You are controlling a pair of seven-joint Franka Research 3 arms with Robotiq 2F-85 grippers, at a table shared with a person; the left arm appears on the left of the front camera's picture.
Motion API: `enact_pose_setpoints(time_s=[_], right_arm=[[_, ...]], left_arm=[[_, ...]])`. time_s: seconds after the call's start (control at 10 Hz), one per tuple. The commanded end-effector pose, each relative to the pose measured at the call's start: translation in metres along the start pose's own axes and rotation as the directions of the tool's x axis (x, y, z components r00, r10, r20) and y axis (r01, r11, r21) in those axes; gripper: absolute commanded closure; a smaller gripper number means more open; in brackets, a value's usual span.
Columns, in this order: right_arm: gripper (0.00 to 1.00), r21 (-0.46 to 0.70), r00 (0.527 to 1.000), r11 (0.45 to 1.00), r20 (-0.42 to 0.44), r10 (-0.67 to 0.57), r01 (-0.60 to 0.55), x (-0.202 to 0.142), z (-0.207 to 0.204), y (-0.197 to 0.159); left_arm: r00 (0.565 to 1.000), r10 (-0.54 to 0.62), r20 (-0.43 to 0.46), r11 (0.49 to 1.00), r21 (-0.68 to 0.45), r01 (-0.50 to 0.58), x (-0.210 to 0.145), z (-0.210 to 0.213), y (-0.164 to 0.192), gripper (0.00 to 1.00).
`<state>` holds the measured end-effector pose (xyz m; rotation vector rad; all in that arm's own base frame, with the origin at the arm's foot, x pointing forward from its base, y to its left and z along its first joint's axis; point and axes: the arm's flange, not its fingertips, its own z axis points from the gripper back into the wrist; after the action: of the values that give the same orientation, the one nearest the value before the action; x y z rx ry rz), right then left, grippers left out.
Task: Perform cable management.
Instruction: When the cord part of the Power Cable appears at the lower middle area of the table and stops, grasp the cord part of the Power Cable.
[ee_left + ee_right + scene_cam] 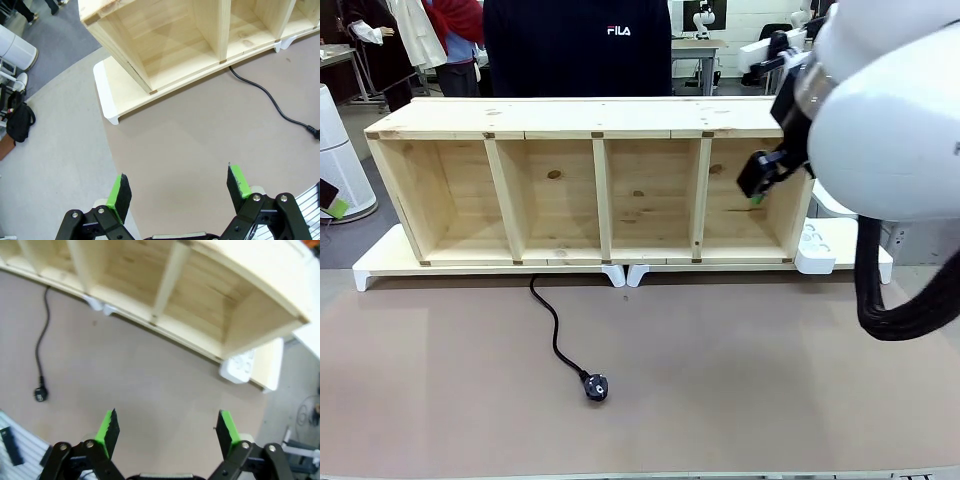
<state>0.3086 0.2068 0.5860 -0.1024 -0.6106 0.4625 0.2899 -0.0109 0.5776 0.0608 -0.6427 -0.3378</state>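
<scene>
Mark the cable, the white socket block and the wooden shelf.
cable (596,386): front view, on its round plug at the cord's end.
white socket block (817,245): front view, on its top face.
wooden shelf (570,118): front view, on its top board.

left claw (177,189) wide open and empty; right claw (168,431) equally wide and empty, on a white arm (885,120) up high
</scene>
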Motion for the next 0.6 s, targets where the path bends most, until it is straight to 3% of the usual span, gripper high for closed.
enact_pose_setpoints(time_s=[0.0,0.2,0.5], right_arm=[[0.0,0.108,0.999,0.994,-0.03,-0.023,0.026,0.014,-0.007,0.027],[0.0,0.174,0.999,0.985,-0.038,0.027,-0.02,0.019,-0.023,0.07],[0.0,0.178,0.994,0.979,-0.03,0.107,-0.1,0.02,-0.052,0.124]], left_arm=[[1.0,0.017,0.004,1.0,0.001,-0.017,0.0,0.0,0.0,0.0],[1.0,0.017,0.004,1.0,0.001,-0.017,0.0,0.0,0.0,0.0],[1.0,0.017,0.004,1.0,0.001,-0.017,0.0,0.0,0.0,0.0]])
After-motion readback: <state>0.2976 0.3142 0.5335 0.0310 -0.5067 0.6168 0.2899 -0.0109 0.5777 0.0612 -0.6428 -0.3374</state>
